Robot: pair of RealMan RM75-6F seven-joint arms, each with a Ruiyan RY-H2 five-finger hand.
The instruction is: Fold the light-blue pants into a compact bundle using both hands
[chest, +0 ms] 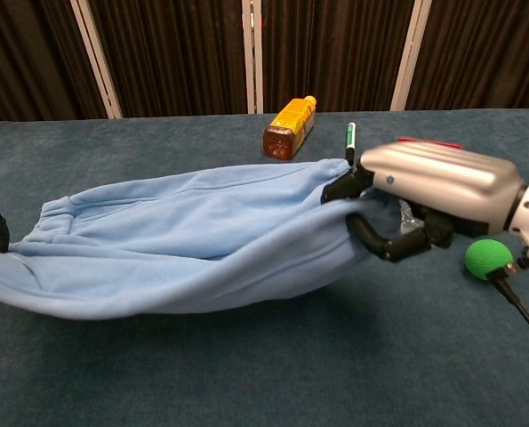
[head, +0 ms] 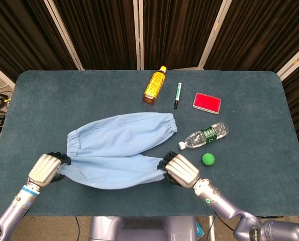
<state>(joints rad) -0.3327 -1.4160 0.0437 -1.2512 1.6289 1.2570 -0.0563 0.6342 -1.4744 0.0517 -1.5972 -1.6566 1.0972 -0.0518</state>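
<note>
**First fold under way: near leg lifted toward the far one**

The light-blue fleece pants (head: 120,150) lie at about 7 o'clock from the middle of the dark teal carpeted surface (head: 260,100), waistband to the left and cuffs to the right. The left hand (head: 45,169) grasps the near edge at the waistband end, and the right hand (chest: 433,191) is clenched on the near leg's cuff. In the chest view that near leg hangs raised off the surface between the two hands, so the lengthwise fold, one leg over the other, looks begun but not laid down. Judging by this, the crosswise folds into a compact bundle remain.

Beyond the pants, at 12 to 3 o'clock, are an amber plastic bottle with a yellow cap (head: 155,85), a green-and-white marker pen (head: 177,95), a flat red rectangular case (head: 207,102), a clear water bottle with a green label (head: 203,135) and a small green ball (head: 208,159). The labels on both bottles are too small to read, and no other writing shows.
</note>
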